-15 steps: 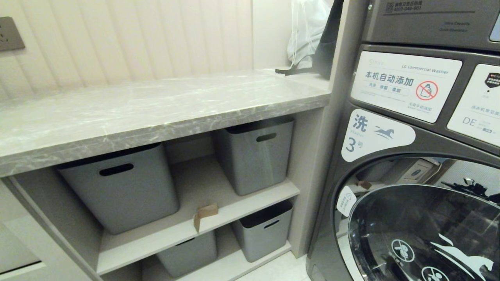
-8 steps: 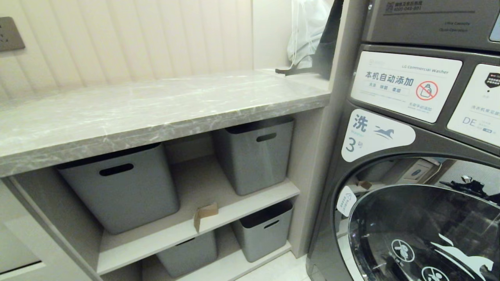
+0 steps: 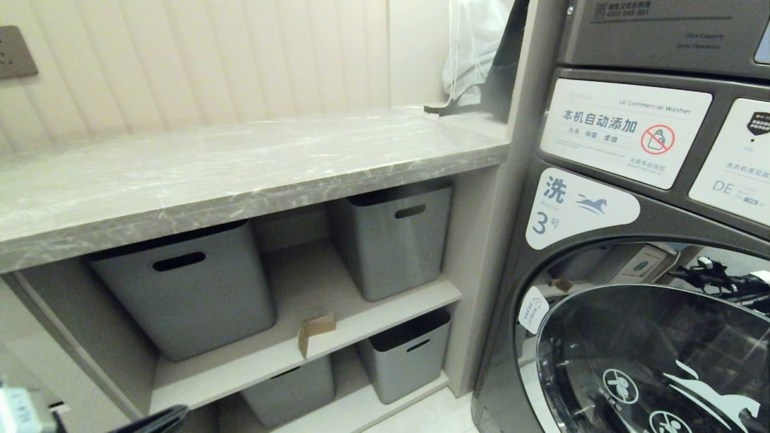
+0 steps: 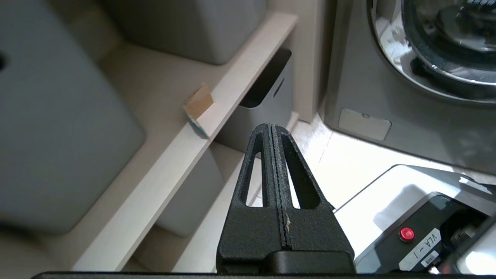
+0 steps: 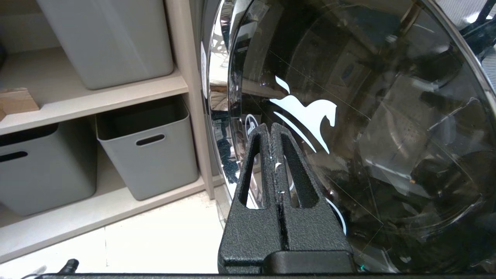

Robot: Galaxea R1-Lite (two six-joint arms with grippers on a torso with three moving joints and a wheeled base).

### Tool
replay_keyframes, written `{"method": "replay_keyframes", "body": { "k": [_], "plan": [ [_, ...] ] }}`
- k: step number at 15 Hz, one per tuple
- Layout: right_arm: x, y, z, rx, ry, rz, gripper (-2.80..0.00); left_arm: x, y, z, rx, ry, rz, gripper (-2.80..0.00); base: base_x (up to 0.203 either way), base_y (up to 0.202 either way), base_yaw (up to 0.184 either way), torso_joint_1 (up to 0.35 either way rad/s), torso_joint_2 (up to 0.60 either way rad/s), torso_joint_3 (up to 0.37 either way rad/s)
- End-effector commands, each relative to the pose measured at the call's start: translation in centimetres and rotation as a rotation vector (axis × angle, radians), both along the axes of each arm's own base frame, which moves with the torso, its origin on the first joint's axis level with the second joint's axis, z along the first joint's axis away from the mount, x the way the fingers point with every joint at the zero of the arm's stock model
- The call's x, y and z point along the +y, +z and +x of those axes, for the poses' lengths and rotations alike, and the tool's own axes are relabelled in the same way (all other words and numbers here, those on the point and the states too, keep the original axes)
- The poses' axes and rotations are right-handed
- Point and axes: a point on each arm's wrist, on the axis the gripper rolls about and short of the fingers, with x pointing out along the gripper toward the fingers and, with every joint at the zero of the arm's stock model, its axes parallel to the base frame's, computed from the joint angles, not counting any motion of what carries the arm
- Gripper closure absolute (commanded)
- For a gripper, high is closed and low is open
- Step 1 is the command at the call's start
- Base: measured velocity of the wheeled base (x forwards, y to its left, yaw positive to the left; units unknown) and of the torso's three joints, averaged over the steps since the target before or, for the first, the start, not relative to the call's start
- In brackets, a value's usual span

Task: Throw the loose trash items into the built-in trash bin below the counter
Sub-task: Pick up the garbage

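Left gripper [image 4: 272, 130] pressed together (head view misses it).

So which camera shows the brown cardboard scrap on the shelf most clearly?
The left wrist view: the cardboard scrap sits whole, folded over the shelf edge. The head view shows it smaller, between grey tubs. The right wrist view catches only part of it, cut at the picture's edge.

Counter [image 3: 240, 162]: above the shelves, left of the washer [image 3: 637, 240].
Cardboard scrap [image 3: 316, 329]: on the upper shelf's [image 3: 373, 319] front edge, between two tubs.
Lower tubs [image 3: 403, 355]: beneath that shelf.
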Motion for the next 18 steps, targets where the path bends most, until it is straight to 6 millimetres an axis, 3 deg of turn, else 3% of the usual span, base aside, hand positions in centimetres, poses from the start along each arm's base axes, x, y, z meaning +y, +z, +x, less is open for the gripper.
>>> {"method": "replay_keyframes", "body": {
  "k": [1, 7, 10, 12, 18],
  "plan": [
    [0.0, 0.0, 0.0, 0.0, 0.002, 0.0, 0.0, -1.1, -1.7, 3.8, 0.173, -0.013, 0.047, 0.0, 0.0, 0.0, 0.0, 0.0, 0.0, 0.0],
    [0.0, 0.0, 0.0, 0.0, 0.0, 0.0, 0.0, -3.2, -4.2, 12.9, 0.274, 0.082, 0.121, 0.0, 0.0, 0.0, 0.0, 0.0, 0.0, 0.0],
    [0.0, 0.0, 0.0, 0.0, 0.0, 0.0, 0.0, -3.8, -5.9, 15.7, 0.277, 0.204, 0.177, 0.0, 0.0, 0.0, 0.0, 0.0, 0.0, 0.0],
    [0.0, 0.0, 0.0, 0.0, 0.0, 0.0, 0.0, -3.9, -6.3, 16.7, 0.252, 0.27, 0.198, 0.0, 0.0, 0.0, 0.0, 0.0, 0.0, 0.0],
    [0.0, 0.0, 0.0, 0.0, 0.001, 0.0, 0.0, -4.5, -8.2, 16.4, 0.291, 0.252, 0.21, 0.0, 0.0, 0.0, 0.0, 0.0, 0.0, 0.0]
  ]
}}
